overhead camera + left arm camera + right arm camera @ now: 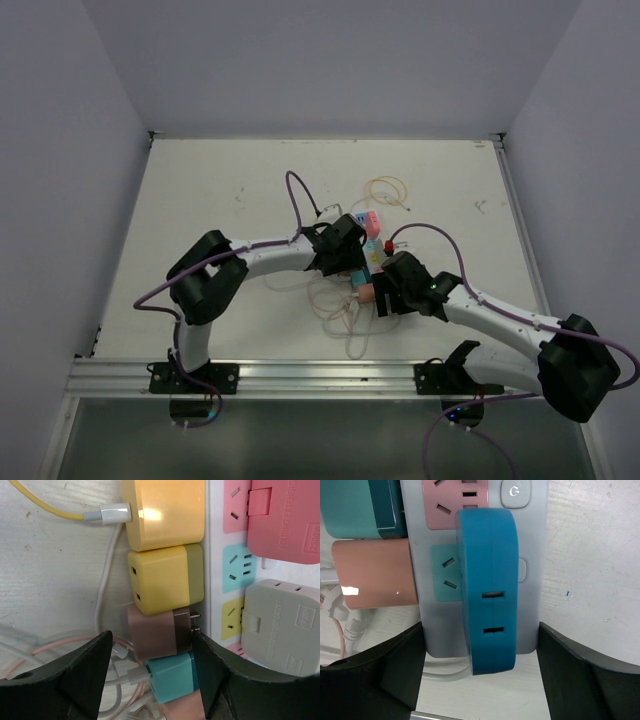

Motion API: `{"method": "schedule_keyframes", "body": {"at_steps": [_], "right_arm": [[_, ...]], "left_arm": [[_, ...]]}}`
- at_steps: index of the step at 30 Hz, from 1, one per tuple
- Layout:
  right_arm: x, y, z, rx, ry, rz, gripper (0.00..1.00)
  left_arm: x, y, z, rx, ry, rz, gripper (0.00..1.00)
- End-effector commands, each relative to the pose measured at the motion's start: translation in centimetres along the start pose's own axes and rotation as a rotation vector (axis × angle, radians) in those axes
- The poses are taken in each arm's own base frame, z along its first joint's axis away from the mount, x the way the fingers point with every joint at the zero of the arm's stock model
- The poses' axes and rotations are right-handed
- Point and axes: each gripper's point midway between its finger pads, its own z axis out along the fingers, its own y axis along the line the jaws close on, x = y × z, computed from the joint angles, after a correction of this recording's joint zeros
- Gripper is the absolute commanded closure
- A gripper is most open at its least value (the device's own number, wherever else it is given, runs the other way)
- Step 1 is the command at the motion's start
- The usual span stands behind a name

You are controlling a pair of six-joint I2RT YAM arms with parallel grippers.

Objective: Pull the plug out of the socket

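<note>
The socket (pixel 215 540) is a long white strip with pastel outlet faces, lying mid-table (pixel 370 228). Along its left side sits a row of cube plugs. The brown plug (pixel 157 630) is partly out, its metal prongs showing. My left gripper (pixel 151 645) is open around it: the right finger (pixel 212 675) touches the plug's prong end, and the left finger (pixel 95 675) stands a little apart. A teal plug (pixel 172 677) lies just below it. My right gripper (pixel 480 627) is shut on the socket's near end (pixel 530 530), a finger against each long side.
A blue adapter (pixel 490 580) sits on the strip's end, with pink (pixel 375 572) and teal (pixel 355 505) plugs beside it. Orange (pixel 165 510) and yellow (pixel 162 580) plugs, plus grey (pixel 280 625) and red (pixel 287 520) adapters, also occupy the strip. Loose cables (pixel 340 310) lie in front.
</note>
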Motion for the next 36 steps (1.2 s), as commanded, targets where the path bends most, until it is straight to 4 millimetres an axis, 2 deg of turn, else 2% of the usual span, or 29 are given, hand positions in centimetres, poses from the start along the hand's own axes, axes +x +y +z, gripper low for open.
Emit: {"method": "schedule_keyframes", "body": {"at_steps": [1,7,10,11,13,14,18,24,27,31,32,34,36], "right_arm": [[-2.3,1.3,-0.3,-0.046,-0.089,0.052,0.99],[-2.4,1.3,-0.3,-0.044,-0.09,0.053,0.99],[-2.4,1.2,-0.3,-0.04,-0.091,0.055,0.99],[-2.4,1.1,-0.3,-0.034,-0.092,0.055,0.99],[-2.4,0.9,-0.4,-0.027,-0.093,0.062,1.0],[-2.4,0.8,-0.4,-0.02,-0.095,0.065,1.0],[-2.7,0.0,-0.6,0.026,-0.115,0.096,1.0],[-3.5,0.0,-0.6,0.047,-0.125,0.129,1.0],[-3.9,0.3,-0.4,0.046,-0.125,0.138,1.0],[-4.3,0.6,-0.3,0.041,-0.135,0.153,1.0],[-4.4,0.6,-0.3,0.042,-0.139,0.154,1.0],[-4.6,0.6,-0.4,0.04,-0.145,0.164,1.0],[-4.7,0.6,-0.5,0.039,-0.155,0.17,1.0]], "left_arm": [[-0.7,-0.8,0.2,-0.008,-0.049,-0.032,0.31],[-0.6,-0.5,0.6,-0.059,-0.053,-0.017,0.33],[0.1,0.2,1.0,-0.094,-0.042,-0.005,0.42],[0.4,0.5,1.1,-0.105,-0.035,-0.002,0.5],[0.4,1.0,1.0,-0.126,-0.034,0.001,0.57],[0.4,1.1,1.0,-0.133,-0.036,0.004,0.65],[-0.3,1.4,0.1,-0.168,-0.051,0.024,0.83],[-1.8,1.9,-2.0,-0.214,-0.081,0.093,0.86],[-2.6,3.7,-2.7,-0.258,-0.096,0.113,0.86],[-3.8,7.4,-2.9,-0.3,-0.098,0.087,0.85],[-4.5,9.5,-3.0,-0.327,-0.096,0.061,0.85],[-5.4,11.6,-3.5,-0.343,-0.104,0.044,0.85],[-7.4,13.9,-3.8,-0.366,-0.122,0.017,0.82]]}}
